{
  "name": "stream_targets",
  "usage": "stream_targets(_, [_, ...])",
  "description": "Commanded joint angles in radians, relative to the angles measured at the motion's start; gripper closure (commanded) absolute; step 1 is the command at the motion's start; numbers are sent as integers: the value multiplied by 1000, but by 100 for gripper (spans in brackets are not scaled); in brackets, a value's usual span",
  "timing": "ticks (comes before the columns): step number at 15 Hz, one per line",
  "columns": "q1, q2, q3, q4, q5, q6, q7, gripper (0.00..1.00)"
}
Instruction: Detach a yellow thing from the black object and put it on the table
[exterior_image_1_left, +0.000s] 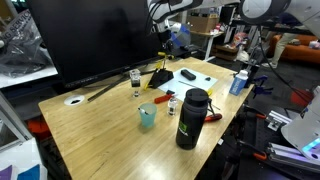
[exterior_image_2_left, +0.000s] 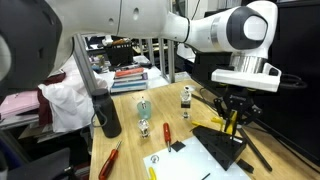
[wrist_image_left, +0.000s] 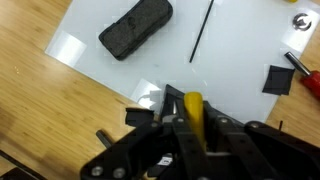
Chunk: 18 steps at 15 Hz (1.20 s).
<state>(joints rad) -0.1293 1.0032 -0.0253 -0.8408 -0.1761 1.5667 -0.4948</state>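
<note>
- In the wrist view the gripper (wrist_image_left: 191, 120) is seen nearest the camera, its jaws drawn in to a narrow gap and pressed on the yellow thing (wrist_image_left: 192, 104), which stands upright between them.
- The yellow thing is thus held in the jaws above a white sheet (wrist_image_left: 240, 50) and is not laid on the table (wrist_image_left: 40, 110).
- Farther off on that sheet a rough black block (wrist_image_left: 135, 28) is seen lying at a slant, with a thin black rod (wrist_image_left: 200, 32) just beside it but apart from it.
- In an exterior view the gripper (exterior_image_2_left: 232, 118) is shown pointing down at a slight tilt, the yellow thing (exterior_image_2_left: 233, 125) pinched at its tips just over the black object (exterior_image_2_left: 226, 150); whether the two touch cannot be told.
- A red-handled tool (exterior_image_2_left: 166, 132) is seen lying flat on the table (exterior_image_2_left: 130, 150), well apart from the black object.
- In an exterior view the black bottle (exterior_image_1_left: 190, 118) is placed nearest on the table (exterior_image_1_left: 100, 140), with the teal cup (exterior_image_1_left: 147, 115) near it.
- Beyond these the black object (exterior_image_1_left: 160, 76) is found under the gripper (exterior_image_1_left: 160, 58), beside the white sheet (exterior_image_1_left: 200, 76).
- The big black monitor (exterior_image_1_left: 100, 40) is set farthest back.
</note>
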Motion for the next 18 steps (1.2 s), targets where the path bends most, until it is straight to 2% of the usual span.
stream_targets(1, [-5, -18, 8, 10, 18, 8, 17, 95])
stream_targets(10, [7, -80, 18, -64, 15, -6, 49, 95])
stream_targets(14, [42, -173, 27, -212, -5, -110, 52, 95])
stream_targets(18, [74, -286, 31, -414, -39, -220, 45, 95])
